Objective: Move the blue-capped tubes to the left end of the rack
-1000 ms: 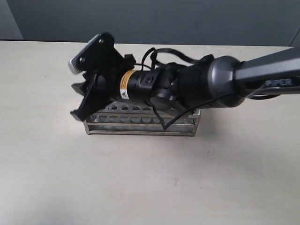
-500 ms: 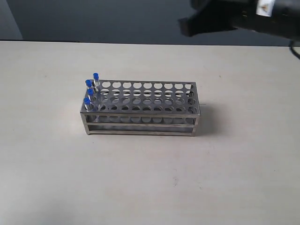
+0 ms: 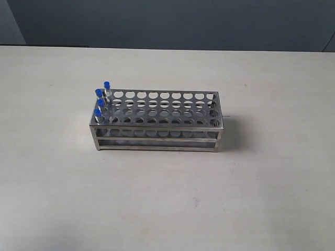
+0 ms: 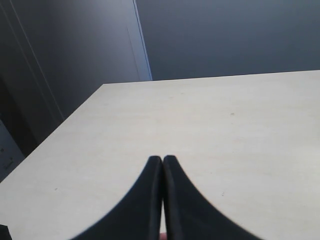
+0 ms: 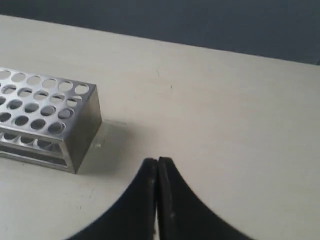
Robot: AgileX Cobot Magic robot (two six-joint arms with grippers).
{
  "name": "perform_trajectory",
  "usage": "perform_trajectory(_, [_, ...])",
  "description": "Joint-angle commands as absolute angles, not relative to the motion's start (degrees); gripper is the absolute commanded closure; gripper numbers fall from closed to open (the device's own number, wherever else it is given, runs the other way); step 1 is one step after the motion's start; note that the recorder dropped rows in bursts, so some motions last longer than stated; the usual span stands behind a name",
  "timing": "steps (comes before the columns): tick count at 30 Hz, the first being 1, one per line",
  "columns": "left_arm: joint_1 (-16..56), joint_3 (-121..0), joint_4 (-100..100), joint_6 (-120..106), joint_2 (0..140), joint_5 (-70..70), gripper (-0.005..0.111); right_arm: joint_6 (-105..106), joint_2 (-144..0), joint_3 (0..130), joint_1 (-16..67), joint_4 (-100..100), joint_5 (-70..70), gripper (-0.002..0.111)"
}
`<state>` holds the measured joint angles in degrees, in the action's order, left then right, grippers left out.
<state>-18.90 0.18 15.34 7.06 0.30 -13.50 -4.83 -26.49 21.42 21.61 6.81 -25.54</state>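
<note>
Only the exterior view shows blue-capped tubes, leftmost in the rack; left hand and right hand are each shut.

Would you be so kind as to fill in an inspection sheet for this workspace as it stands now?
Surface: pale table, a few faint specks.
Job's things: steel rack standing level; four blue-capped tubes upright in its left-end column.
Clutter: nothing seen.
Grippers: left gripper shut, fingers together, nothing held; right gripper shut likewise, clear of the rack; neither shows in the exterior view.
Cables: nothing seen.
Surroundings: dark wall behind the table.
</note>
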Motion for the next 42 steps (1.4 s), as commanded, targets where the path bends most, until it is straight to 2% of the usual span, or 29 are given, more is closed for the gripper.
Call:
perform_trajectory(1, [-18.75, 0.00, 15.46, 7.06, 0.00, -13.41, 0.106, -4.48, -18.76, 18.72, 18.90, 7.56, -19.31, 0.108])
perform_trajectory(8, [-18.75, 0.00, 15.46, 7.06, 0.00, -13.41, 0.106, -4.60, -4.73, 9.08, -1.65, 0.86, -16.23, 0.108])
perform_trajectory(12, [-18.75, 0.00, 15.46, 7.06, 0.00, -13.41, 0.106, -4.60, -2.35, 7.22, -7.36, -0.58, -19.35, 0.108])
perform_trajectory(15, [-18.75, 0.00, 15.46, 7.06, 0.00, -13.41, 0.106, -4.60, -2.25, 6.98, -7.95, -0.46, -24.71, 0.108])
perform_trajectory(26, [-18.75, 0.00, 15.46, 7.06, 0.00, -13.41, 0.106, -4.60, 0.00, 0.00, -7.95, -0.56, -21.65, 0.108])
perform_trajectory(42, [-18.75, 0.00, 15.46, 7.06, 0.00, -13.41, 0.106, -4.70, 0.00, 0.00, -7.95, -0.56, -20.39, 0.108])
